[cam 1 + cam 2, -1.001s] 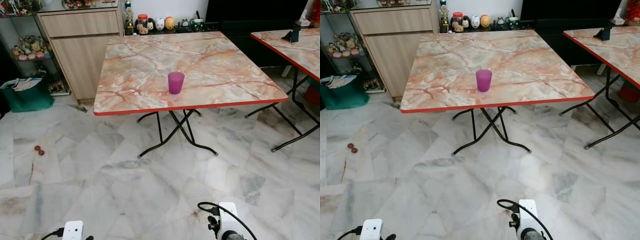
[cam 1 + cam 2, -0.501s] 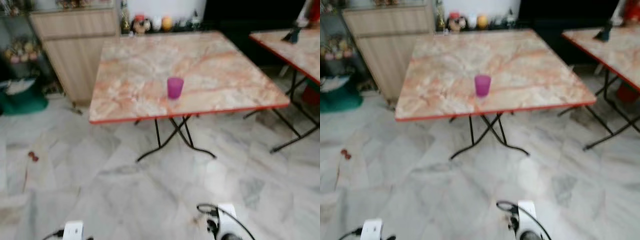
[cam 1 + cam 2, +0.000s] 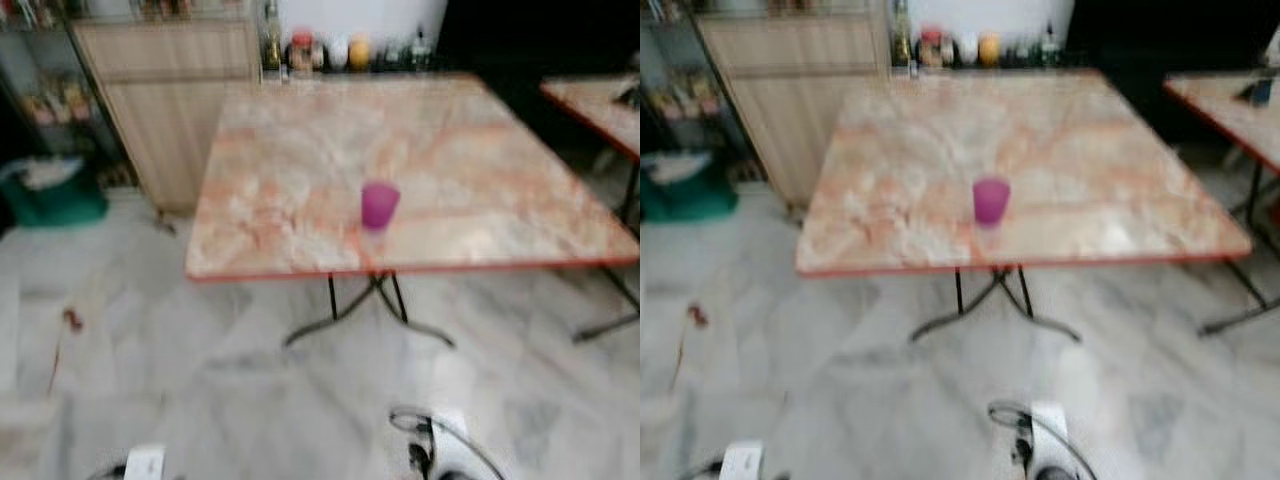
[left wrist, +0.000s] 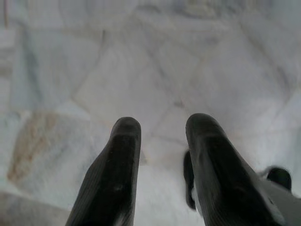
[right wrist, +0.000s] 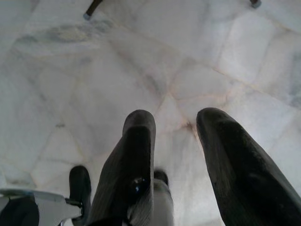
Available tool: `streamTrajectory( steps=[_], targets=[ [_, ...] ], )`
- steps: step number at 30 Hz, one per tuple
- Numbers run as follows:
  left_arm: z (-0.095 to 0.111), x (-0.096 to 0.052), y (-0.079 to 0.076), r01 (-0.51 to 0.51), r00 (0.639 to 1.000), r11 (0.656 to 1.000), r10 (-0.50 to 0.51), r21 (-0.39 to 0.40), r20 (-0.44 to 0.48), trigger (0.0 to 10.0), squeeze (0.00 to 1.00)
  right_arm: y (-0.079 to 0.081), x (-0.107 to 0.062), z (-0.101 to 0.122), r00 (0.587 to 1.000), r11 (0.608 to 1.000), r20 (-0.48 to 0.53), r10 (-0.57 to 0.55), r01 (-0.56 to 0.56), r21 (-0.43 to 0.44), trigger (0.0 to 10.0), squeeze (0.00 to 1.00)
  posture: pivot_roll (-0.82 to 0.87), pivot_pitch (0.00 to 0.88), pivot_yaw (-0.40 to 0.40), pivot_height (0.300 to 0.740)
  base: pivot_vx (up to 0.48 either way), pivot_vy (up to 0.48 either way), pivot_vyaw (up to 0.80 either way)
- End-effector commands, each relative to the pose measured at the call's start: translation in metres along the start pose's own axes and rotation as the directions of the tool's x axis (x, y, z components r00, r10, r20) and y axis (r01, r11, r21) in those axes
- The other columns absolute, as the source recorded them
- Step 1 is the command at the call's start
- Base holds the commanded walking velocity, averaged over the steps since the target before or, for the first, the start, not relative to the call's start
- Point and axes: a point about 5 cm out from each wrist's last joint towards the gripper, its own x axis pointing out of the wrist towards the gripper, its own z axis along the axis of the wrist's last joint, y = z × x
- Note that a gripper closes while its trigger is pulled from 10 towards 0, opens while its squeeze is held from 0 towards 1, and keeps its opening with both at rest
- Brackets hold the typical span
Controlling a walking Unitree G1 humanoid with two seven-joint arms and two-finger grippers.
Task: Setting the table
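Note:
A purple cup (image 3: 379, 205) stands upright near the front edge of a marble-patterned folding table (image 3: 300, 150) with a red rim, ahead of me. The head views are blurred. Both arms hang low over the marble floor, far short of the table. My left gripper (image 4: 160, 129) is open with nothing between its fingers. My right gripper (image 5: 178, 123) is open too and points down at the floor tiles.
A wooden cabinet (image 3: 170, 95) stands at the back left with a green bag (image 3: 55, 195) beside it. Jars and figurines (image 3: 330, 50) line a shelf behind the table. A second table (image 3: 595, 105) is at the right. A small red object (image 3: 72, 320) lies on the floor.
The whole picture has shifted and blurred, and the table and cup appear larger and lower, so the camera has moved closer. Both arms still hang low.

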Motion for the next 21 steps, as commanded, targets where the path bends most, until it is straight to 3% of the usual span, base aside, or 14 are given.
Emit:
streamTrajectory(
  steps=[1, 12, 21],
  targets=[
    [-0.006, -0.001, -0.007, 0.012, 1.0, 1.0, -0.012, 0.007, -0.024, 10.0, 0.0, -0.008, -0.002, -0.007, 0.999, 1.0, -0.025, -0.022, 0.022, -0.005, 10.0, 0.0, -0.03, 0.0, 0.024, 0.74, 0.0, 0.0, 0.0],
    [-0.008, -0.002, -0.007, 0.02, 0.999, 1.0, -0.02, 0.01, -0.031, 10.0, 0.0, -0.005, -0.002, -0.007, 1.0, 0.999, -0.013, -0.005, 0.004, -0.045, 10.0, 0.0, -0.03, 0.0, 0.023, 0.74, 0.0, 0.0, 0.0],
    [-0.007, -0.001, -0.005, 0.017, 0.999, 1.0, -0.017, 0.002, -0.03, 10.0, 0.0, -0.013, 0.002, 0.04, 0.981, 0.998, 0.192, -0.005, 0.018, -0.066, 10.0, 0.0, -0.04, 0.0, 0.018, 0.74, 0.0, 0.0, 0.0]
  ],
)
